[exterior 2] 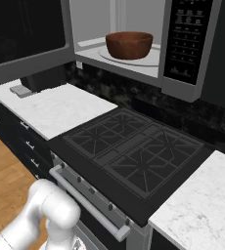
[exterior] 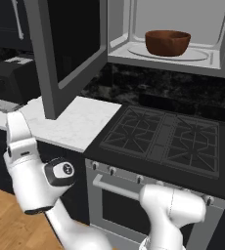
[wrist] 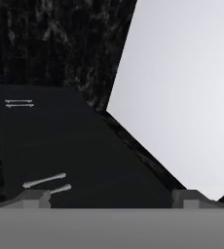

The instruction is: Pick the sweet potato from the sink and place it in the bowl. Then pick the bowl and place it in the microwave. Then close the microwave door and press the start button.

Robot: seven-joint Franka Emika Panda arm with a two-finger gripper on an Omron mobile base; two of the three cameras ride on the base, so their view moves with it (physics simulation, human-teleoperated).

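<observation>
The bowl (exterior: 167,43) is sitting on the round turntable plate (exterior: 198,53) inside the microwave (exterior 2: 118,19), in the upper right of the left base view and the upper middle of the right base view, so the placing steps appear to be done; whether the sweet potato is lying inside the bowl cannot be told, since its rim is hiding the contents. The microwave door (exterior: 65,49) is hanging open, swung out toward the upper left of the left base view over the white counter (exterior: 85,122) beside the stove (exterior 2: 134,151). In the hand view the gripper (wrist: 112,199) is showing its two fingertips (wrist: 33,198) far apart at the bottom corners, jaws spread wide and holding nothing, facing dark cabinet fronts (wrist: 60,146) and a pale surface. The next thing to handle is probably the door: a stiff, hinged panel, light to swing but smooth and slippery on its glass face, best pushed flat against its grey frame near the free edge, away from the hinge, rather than gripped. The control panel (exterior 2: 188,36) is sitting at the right of the microwave.
</observation>
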